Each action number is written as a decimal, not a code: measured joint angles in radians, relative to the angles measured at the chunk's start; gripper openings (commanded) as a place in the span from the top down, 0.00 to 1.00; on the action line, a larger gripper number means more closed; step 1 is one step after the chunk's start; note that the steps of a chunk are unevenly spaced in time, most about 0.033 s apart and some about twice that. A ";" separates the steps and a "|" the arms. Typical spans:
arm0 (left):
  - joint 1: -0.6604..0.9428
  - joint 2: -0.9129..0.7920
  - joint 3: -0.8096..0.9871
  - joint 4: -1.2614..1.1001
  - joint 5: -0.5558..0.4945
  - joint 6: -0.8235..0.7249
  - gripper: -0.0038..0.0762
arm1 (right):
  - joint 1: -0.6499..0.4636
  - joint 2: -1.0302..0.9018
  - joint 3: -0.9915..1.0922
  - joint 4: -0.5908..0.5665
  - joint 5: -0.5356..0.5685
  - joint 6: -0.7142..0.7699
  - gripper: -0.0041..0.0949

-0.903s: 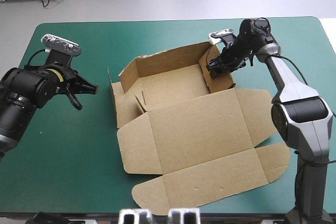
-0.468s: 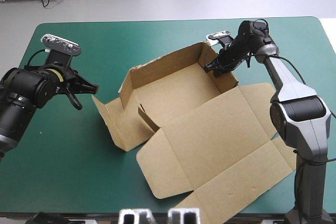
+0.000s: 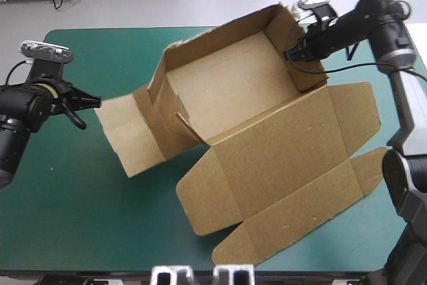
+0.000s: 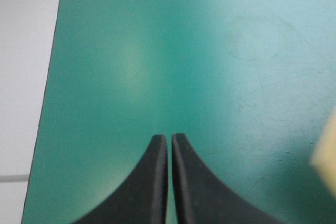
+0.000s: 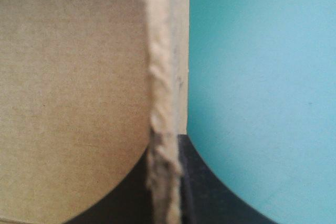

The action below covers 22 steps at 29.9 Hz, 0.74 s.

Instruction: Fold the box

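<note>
The brown box (image 3: 233,91) is a half-formed tray with back and side walls raised, tipped up toward the far right. Its broad lid (image 3: 280,165) slopes down to the table's front. My right gripper (image 3: 298,46) is shut on the tray's right wall near the far corner. In the right wrist view the wall's torn edge (image 5: 164,93) runs straight between the black fingers (image 5: 210,192). My left gripper (image 3: 93,101) is shut and holds nothing, just left of the box's left flap (image 3: 127,135). Ahead of that gripper (image 4: 169,138) lies bare teal-green cover, with a pale corner of the box (image 4: 326,145) beside it.
Teal-green cover (image 3: 80,218) lies bare at the front left. The lid's end flaps (image 3: 293,221) reach close to the table's front edge. In the left wrist view the table's edge (image 4: 50,77) runs beside the gripper, with pale floor beyond.
My right gripper has shut on the box's right wall and carried it up and toward the far right, tipping the tray. The left arm has drawn back to the left.
</note>
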 measured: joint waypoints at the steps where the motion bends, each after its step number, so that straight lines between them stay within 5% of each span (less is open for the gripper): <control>1: 0.036 0.000 0.000 -0.040 -0.001 0.027 0.94 | -0.031 -0.016 0.000 0.026 0.000 -0.007 0.98; 9: 0.334 0.076 0.000 -0.506 -0.007 0.359 0.94 | -0.167 -0.116 0.000 0.145 0.001 -0.035 0.98; 16: 0.387 0.225 0.000 -0.825 -0.010 0.547 0.93 | -0.169 -0.124 0.000 0.233 0.001 -0.042 0.98; 22: 0.387 0.374 0.000 -1.177 0.183 0.787 0.93 | -0.169 -0.125 0.000 0.238 0.001 -0.042 0.98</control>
